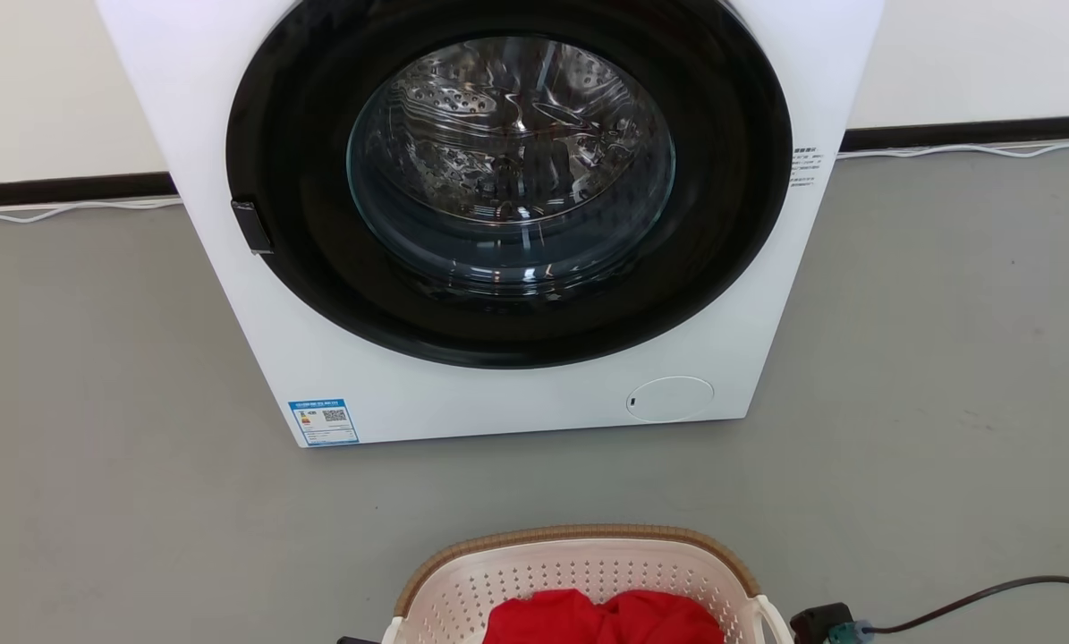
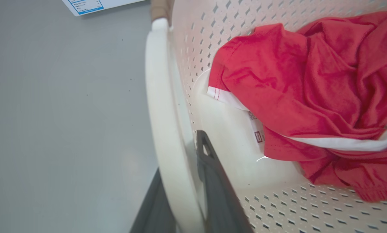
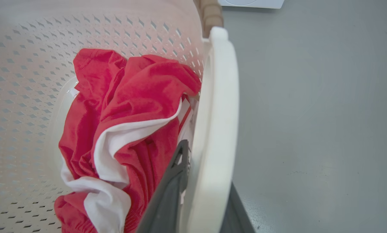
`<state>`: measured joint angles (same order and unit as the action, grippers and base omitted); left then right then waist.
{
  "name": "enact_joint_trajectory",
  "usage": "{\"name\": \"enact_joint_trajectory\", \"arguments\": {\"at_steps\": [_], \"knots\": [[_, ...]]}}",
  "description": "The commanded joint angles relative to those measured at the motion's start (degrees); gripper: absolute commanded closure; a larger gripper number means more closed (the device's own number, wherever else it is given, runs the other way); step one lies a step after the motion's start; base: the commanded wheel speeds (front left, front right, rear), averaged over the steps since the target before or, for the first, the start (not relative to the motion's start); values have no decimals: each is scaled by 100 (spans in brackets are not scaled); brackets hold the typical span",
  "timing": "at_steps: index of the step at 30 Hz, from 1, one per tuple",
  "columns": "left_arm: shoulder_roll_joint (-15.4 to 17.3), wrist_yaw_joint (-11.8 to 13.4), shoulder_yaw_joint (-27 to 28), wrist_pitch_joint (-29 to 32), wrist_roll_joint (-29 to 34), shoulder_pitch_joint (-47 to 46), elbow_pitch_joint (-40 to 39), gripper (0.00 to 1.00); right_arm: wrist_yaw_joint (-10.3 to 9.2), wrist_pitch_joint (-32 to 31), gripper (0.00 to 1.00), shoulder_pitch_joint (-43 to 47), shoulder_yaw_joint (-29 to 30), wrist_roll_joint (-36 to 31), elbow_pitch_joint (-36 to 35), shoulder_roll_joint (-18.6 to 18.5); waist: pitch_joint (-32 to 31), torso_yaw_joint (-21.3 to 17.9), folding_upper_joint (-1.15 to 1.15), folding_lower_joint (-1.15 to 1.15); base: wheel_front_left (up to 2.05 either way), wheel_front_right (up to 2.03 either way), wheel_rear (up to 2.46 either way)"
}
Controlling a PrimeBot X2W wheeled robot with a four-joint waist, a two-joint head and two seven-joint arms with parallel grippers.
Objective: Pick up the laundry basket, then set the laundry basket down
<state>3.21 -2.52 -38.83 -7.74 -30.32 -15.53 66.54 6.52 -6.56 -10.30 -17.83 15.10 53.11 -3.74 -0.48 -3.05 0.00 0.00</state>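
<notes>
The laundry basket (image 1: 588, 572), cream-white and perforated with a brown woven rim, sits at the bottom centre of the head view, in front of the washing machine. A red garment with white trim (image 1: 606, 622) lies crumpled inside it. In the left wrist view my left gripper (image 2: 180, 161) is shut on the basket's white loop handle (image 2: 161, 97), one dark finger inside the basket and one outside. In the right wrist view my right gripper (image 3: 209, 168) grips the other white handle (image 3: 219, 97) the same way. I cannot tell whether the basket touches the floor.
A white front-loading washing machine (image 1: 516, 402) with a closed round black door (image 1: 512, 161) stands just beyond the basket on grey floor. A dark cable (image 1: 990, 595) runs off to the lower right. A white cord (image 1: 51, 210) lies along the far wall.
</notes>
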Motion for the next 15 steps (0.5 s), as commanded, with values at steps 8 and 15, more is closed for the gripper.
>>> {"name": "enact_joint_trajectory", "arguments": {"at_steps": [8,15], "knots": [[-33,-5,-170,-67,-163,-188,-103,100,97,-59,100,-68,-84,-164,-360,86,14,4,0,0,0,0,0],[-33,8,-290,-125,-277,-261,22,100,97,-95,100,-38,-53,-158,-429,86,32,0,0,0,0,0,0]]}}
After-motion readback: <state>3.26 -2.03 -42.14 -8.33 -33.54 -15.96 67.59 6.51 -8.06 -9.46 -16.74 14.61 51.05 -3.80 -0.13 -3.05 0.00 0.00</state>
